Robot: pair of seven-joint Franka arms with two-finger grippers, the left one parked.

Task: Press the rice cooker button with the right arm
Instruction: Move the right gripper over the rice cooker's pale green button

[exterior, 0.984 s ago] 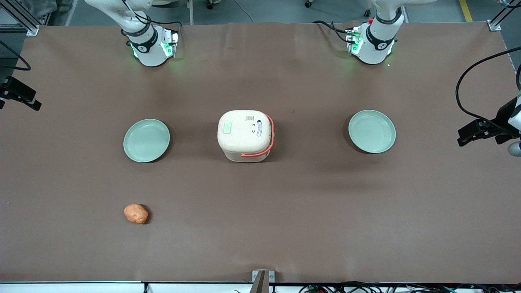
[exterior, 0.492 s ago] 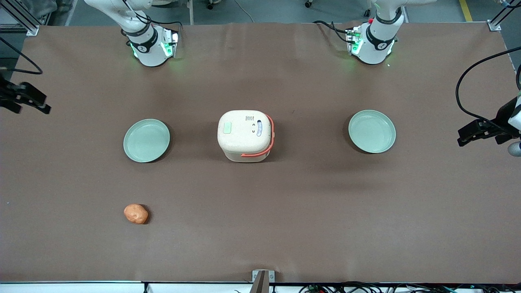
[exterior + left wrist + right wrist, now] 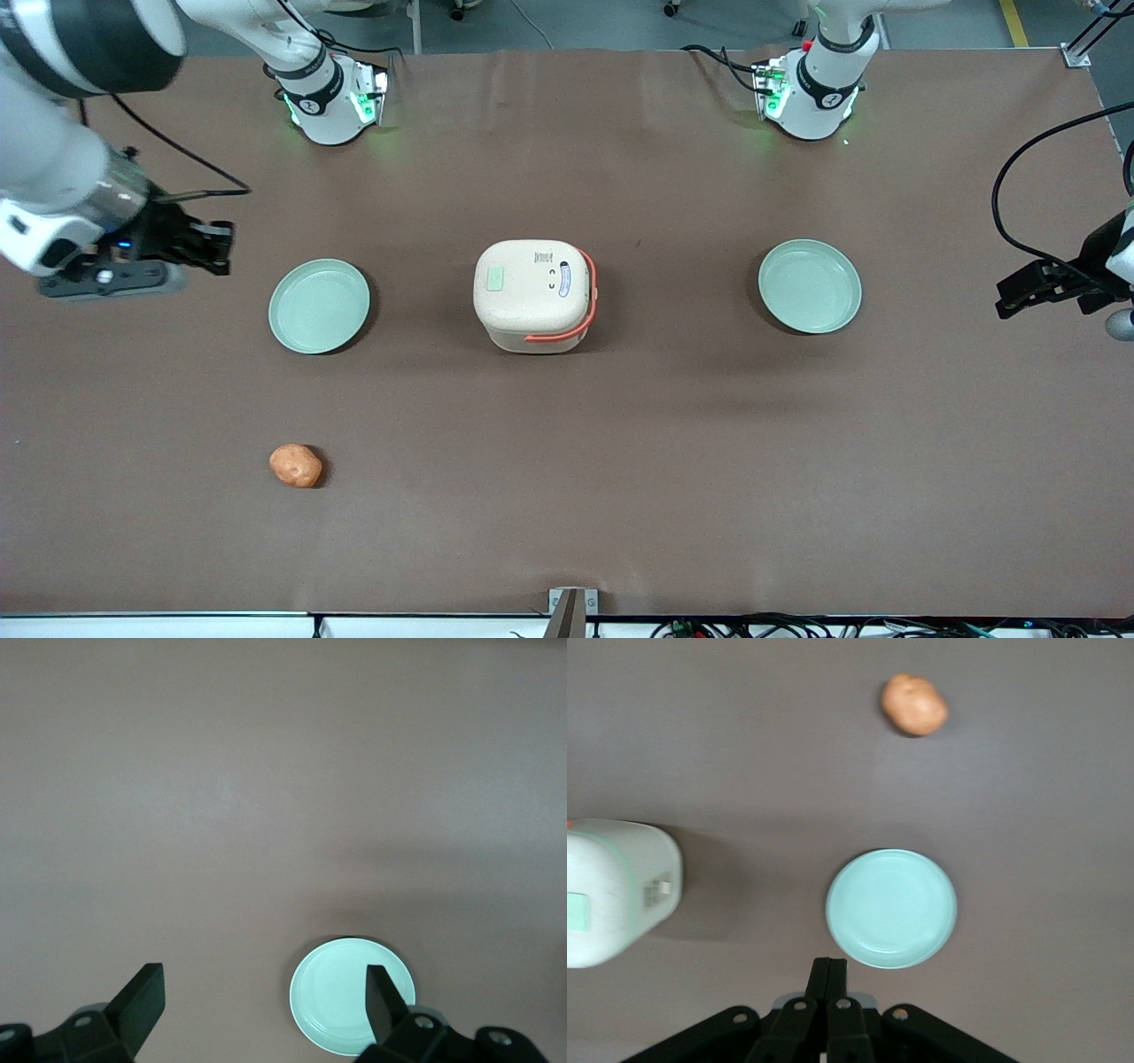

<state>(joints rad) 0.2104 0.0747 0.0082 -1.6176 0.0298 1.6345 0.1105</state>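
Brown table [image 3: 620,461], biggest thing in view. Right arm [image 3: 62,168] reaches in over the working arm's end of it, gripper [image 3: 217,250] up in the air, tips aimed almost straight down at the table. In the right wrist view the fingers [image 3: 829,979] lie pressed together, clenched on nothing.

Rice cooker [image 3: 533,297] sits mid-table, lid down, coral handle [image 3: 576,321] folded along the edge away from the fingers. Key relation: cooker lies well apart from the fingertips, sideways toward the parked arm's end, with a pale green plate [image 3: 319,305] in between, near the fingers. Second plate [image 3: 809,285] is well apart, past the cooker. Small orange-brown lump [image 3: 296,465], maybe a potato, nearer the front camera than the fingers.

Button [image 3: 494,280] is on the lid top, on the half closest to the fingers; its long axis runs front-camera-to-robot-bases. My read: cross over the plate, then come down from above.

Lid has a white oval label [image 3: 564,281] with dark marks and a small printed patch [image 3: 542,257]; neither readable.
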